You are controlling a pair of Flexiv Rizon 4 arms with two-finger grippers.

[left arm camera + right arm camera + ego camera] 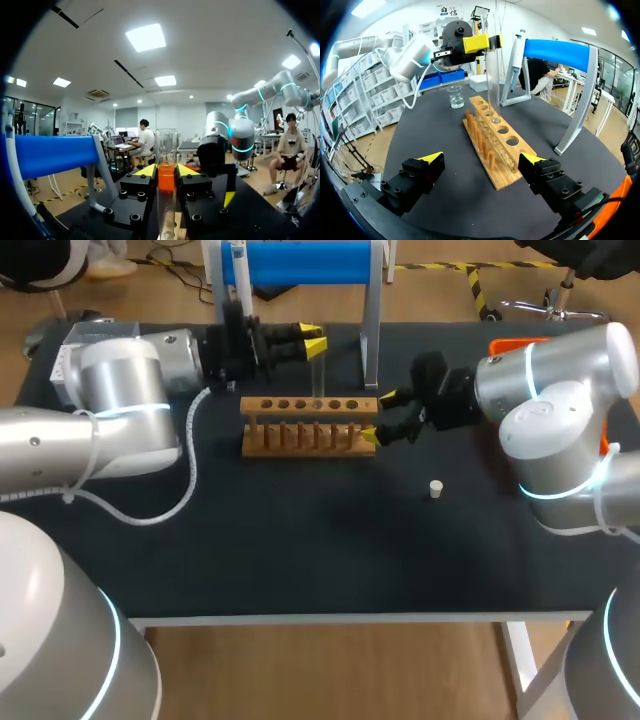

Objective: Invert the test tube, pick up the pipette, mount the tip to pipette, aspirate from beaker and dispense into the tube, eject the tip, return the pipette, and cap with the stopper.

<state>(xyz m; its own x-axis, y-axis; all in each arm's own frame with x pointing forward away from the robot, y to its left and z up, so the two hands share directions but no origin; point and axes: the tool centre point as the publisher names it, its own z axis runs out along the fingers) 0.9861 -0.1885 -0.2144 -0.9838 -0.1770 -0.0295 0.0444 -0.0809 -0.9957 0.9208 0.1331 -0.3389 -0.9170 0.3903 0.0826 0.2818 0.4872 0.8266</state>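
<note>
Gripping the test tube [318, 375] upright over the wooden rack [310, 430], the left gripper [310, 340] shows in the head view, with the stopper [435, 488] lying loose. Its wrist view confirms both tips [145, 171] clamped on the tube. Right wrist view: the right gripper [481, 162] gapes empty by the rack, the pipette [516, 50] hanging unused; only the inversion looks begun.

**Hidden, cropped and unclear**

The test tube [166, 142] is partly covered where the left gripper [166, 172] clamps it. Its lower end, beneath the fingers, shows at the rack in the right wrist view. Behind the right gripper [380, 416], an orange object [512, 343] lies mostly hidden by that arm, so what it is cannot be told. The stopper [435, 488], near that gripper, is small but shows as a short cylinder.
</note>
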